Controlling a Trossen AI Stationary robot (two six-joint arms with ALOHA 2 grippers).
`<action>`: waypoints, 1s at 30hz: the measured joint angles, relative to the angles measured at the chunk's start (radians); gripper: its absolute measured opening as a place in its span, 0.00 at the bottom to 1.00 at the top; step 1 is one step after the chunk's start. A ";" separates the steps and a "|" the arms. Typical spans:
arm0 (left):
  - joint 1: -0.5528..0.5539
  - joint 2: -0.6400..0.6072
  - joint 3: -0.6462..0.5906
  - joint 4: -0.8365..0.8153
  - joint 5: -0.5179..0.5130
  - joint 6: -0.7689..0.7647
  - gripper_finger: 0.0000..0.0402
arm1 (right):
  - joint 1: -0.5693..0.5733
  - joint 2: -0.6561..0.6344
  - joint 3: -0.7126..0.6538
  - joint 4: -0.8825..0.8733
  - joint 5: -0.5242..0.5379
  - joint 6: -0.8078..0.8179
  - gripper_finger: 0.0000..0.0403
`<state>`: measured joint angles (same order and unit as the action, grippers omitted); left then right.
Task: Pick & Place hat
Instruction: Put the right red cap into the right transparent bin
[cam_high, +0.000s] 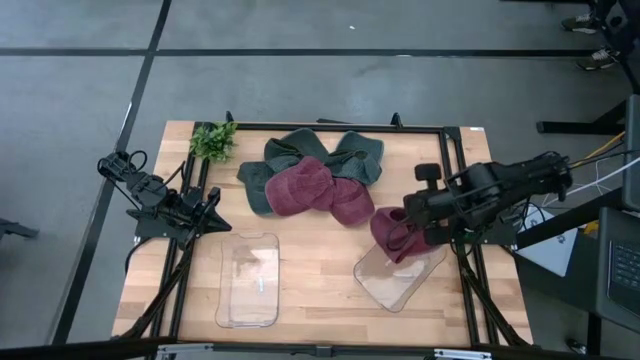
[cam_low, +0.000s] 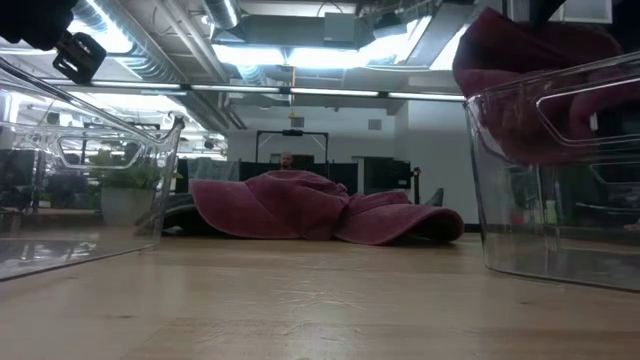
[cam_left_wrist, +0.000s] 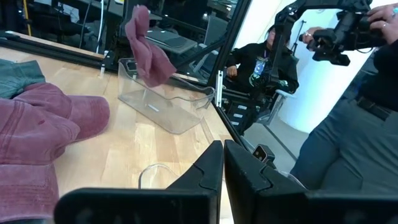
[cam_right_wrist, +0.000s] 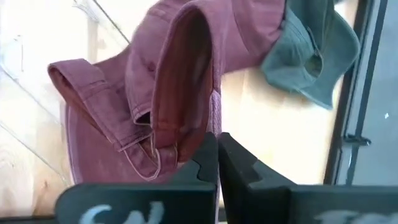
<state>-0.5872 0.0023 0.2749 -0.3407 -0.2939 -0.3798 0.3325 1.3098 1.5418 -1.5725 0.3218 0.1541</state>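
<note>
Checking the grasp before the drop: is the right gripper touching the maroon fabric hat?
Touching. In the right wrist view the right gripper is pinched shut on a fold of the maroon fabric hat, which hangs from it.

Robotics lab in an open industrial office, bare ducts (cam_low: 250, 75) and strip lights (cam_low: 300, 55) overhead, grey concrete floor (cam_high: 300, 90) with dark seams, wooden table (cam_high: 320, 270) in a black frame (cam_high: 440, 128), seated person (cam_left_wrist: 264, 62) nearby, desks behind

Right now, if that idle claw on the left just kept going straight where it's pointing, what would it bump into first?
Probably the maroon hat that the right gripper holds over the clear bin on the right side. The left gripper, shut, points across bare table toward it; the maroon hat pile lies off to the side. Depth is uncertain.
</note>
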 joint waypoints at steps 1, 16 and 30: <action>0.000 0.000 0.000 0.000 0.000 0.000 0.02 | 0.000 0.006 0.017 0.003 0.000 0.001 0.01; 0.000 0.000 0.000 0.000 0.000 0.000 0.03 | 0.076 0.042 0.083 0.002 -0.106 0.006 0.00; 0.000 0.000 0.000 0.000 0.000 0.000 0.02 | 0.105 0.042 0.083 0.001 -0.190 0.022 0.00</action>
<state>-0.5869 0.0021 0.2749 -0.3405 -0.2939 -0.3798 0.4374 1.3514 1.6253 -1.5713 0.1318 0.1764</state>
